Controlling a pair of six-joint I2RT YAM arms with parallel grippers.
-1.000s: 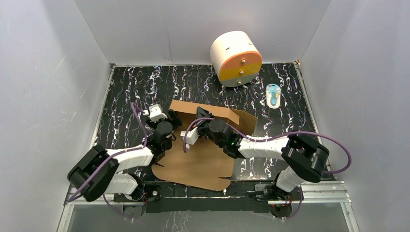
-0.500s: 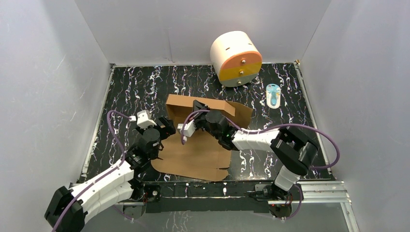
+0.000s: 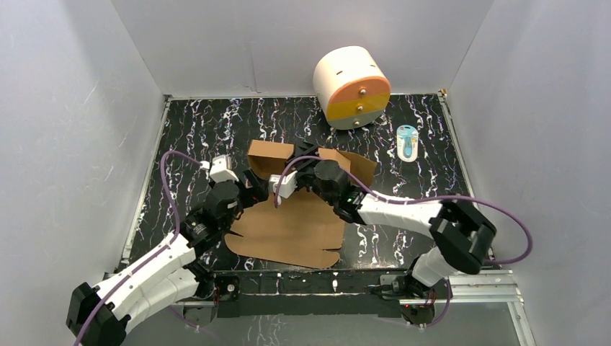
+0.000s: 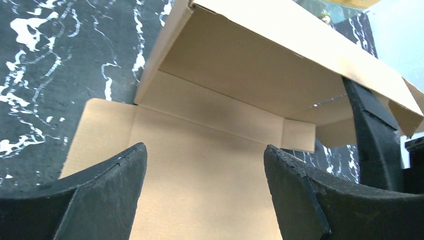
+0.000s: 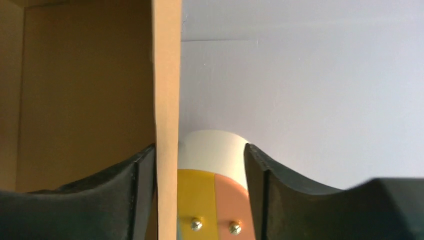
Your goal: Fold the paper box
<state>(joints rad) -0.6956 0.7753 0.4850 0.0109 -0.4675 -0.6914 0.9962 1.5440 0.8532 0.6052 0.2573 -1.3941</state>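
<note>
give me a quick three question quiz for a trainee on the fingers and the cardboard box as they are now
1. True or false: the left arm's fingers are clamped on the paper box.
2. What stands between the right arm's fingers? A) a raised panel of the box B) a blue packet C) nothing
3. Fill in: the white cylinder sits on the ___ side of the box, seen from the arm bases.

Key: 1 false, they are spread open above the flat panel; 2 A; 3 far.
</note>
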